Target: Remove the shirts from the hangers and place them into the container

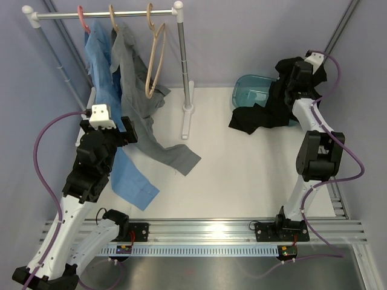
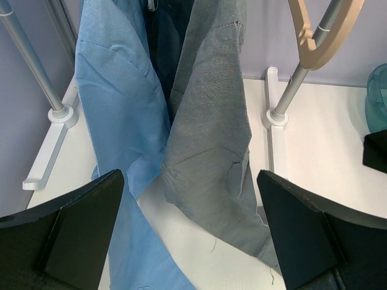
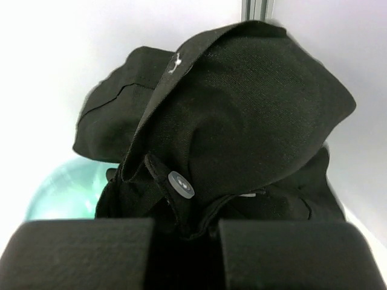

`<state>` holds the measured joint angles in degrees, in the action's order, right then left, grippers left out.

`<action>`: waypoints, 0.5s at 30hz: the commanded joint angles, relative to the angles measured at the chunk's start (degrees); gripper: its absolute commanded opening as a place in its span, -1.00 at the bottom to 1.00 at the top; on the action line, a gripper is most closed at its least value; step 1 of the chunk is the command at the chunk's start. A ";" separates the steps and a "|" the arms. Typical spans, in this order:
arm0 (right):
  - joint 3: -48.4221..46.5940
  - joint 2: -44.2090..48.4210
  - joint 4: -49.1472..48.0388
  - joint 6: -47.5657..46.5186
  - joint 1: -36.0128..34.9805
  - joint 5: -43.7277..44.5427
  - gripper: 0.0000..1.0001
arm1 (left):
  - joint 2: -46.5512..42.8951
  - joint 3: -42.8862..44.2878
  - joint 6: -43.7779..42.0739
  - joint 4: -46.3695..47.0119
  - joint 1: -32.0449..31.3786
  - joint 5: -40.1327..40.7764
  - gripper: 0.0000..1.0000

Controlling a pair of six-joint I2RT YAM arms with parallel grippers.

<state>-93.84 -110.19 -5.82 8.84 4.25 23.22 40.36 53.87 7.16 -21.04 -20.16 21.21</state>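
White surface (image 1: 242, 175), lilac walls close at left, back and right. On the rail (image 1: 103, 13) back left hang the light blue shirt (image 1: 103, 66) and grey shirt (image 1: 136, 103), tails trailing onto the surface. Facing them, left end effector (image 2: 190, 211), fingers wide apart. Back right, right end effector (image 3: 184, 232) clamped on black shirt (image 1: 257, 115), draped over container (image 1: 239, 90) rim. Bare surface between rail and container.

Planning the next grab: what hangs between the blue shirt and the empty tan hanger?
The grey shirt hangs there, clearest in the top view.
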 commanded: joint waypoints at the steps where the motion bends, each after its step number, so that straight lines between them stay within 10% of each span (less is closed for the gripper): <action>1: 5.40 7.35 -3.14 2.32 -0.38 -3.61 -1.00 | -0.02 -0.17 0.84 3.11 0.39 -0.03 0.98; 6: 7.63 10.18 0.26 3.11 -0.38 -10.03 -1.00 | -0.19 -0.17 0.75 3.11 0.39 -0.03 0.98; 15: -17.75 -10.28 33.28 7.41 -0.38 -13.55 -1.00 | -0.19 -0.17 0.75 3.11 0.56 0.32 0.98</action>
<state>-105.21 -113.56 12.88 13.37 4.23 13.21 40.34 53.87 7.18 -21.04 -19.94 21.21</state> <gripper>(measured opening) 0.080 0.988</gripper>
